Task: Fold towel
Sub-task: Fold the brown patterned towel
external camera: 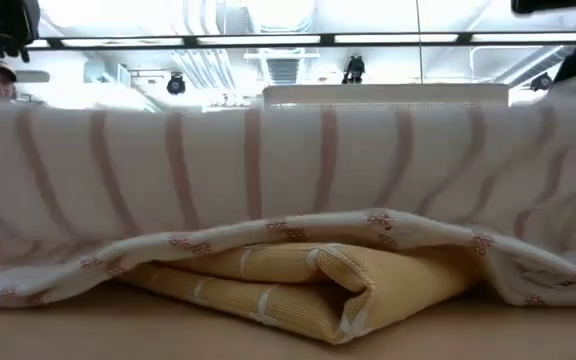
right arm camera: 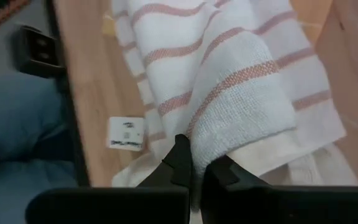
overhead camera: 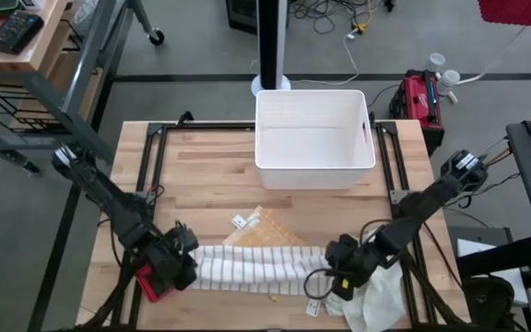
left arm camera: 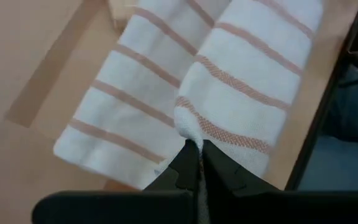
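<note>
A white towel with thin reddish stripes [overhead camera: 252, 268] stretches left to right across the near part of the table, raised between the two grippers. In the low view the striped towel [external camera: 288, 170] hangs like a curtain above a folded yellow cloth [external camera: 298, 280]. My left gripper [overhead camera: 184, 263] is shut on its left end, my right gripper [overhead camera: 337, 277] on its right end. The yellow cloth [overhead camera: 270, 231] lies on the table just beyond it. My left gripper pinches a bunched edge of the striped towel [left arm camera: 194, 134] between its two fingers [left arm camera: 219, 165] at the towel's left end; the cloth runs away from the fingers, lifted. My right gripper pinches a folded edge of the towel [right arm camera: 197, 155] at its right end between its fingers [right arm camera: 180, 158].
A white plastic bin [overhead camera: 313, 138] stands at the table's far middle. A plain white cloth [overhead camera: 381, 295] lies near the table's near right corner, with a small label tag [right arm camera: 126, 134] beside it. A red object [overhead camera: 150, 284] sits by the left gripper. Bare wood lies on the far left.
</note>
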Tool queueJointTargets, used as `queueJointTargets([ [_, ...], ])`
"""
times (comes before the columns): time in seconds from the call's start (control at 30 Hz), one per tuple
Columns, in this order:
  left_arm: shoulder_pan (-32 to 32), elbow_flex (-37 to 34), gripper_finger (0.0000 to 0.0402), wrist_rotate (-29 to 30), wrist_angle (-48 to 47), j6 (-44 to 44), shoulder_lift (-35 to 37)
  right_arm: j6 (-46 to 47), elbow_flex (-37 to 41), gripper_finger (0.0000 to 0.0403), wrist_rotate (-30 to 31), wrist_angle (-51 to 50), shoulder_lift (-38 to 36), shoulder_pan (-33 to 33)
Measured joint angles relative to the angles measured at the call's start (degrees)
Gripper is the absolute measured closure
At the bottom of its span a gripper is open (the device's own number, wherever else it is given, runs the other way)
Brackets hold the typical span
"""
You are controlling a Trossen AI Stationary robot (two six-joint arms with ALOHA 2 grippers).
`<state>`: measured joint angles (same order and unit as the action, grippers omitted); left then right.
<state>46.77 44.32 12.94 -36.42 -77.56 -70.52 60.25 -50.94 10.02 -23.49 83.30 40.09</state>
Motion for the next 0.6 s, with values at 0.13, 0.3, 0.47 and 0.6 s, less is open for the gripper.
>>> queueJointTargets([
  [0.13,0.06,0.01,0.0386,-0.1,2.29,-0.87,-3.58,0.7,-0.57,0.0401,-0.04,1.11,2.83,0.05],
  [0.3,0.19,0.01,0.0341,-1.21,2.91,-2.5,-8.11,1.21,-2.06,0.0358,-1.97,2.77,6.03,0.12],
  [0.47,0.37,0.01,0.0297,-5.56,3.49,-4.22,-10.84,1.29,-3.88,0.0291,-6.61,2.77,7.7,0.72],
  [0.6,0.94,0.01,0.0269,-6.05,4.8,-4.31,-11.26,1.99,-5.08,0.0243,-7.5,2.78,7.64,1.98],
])
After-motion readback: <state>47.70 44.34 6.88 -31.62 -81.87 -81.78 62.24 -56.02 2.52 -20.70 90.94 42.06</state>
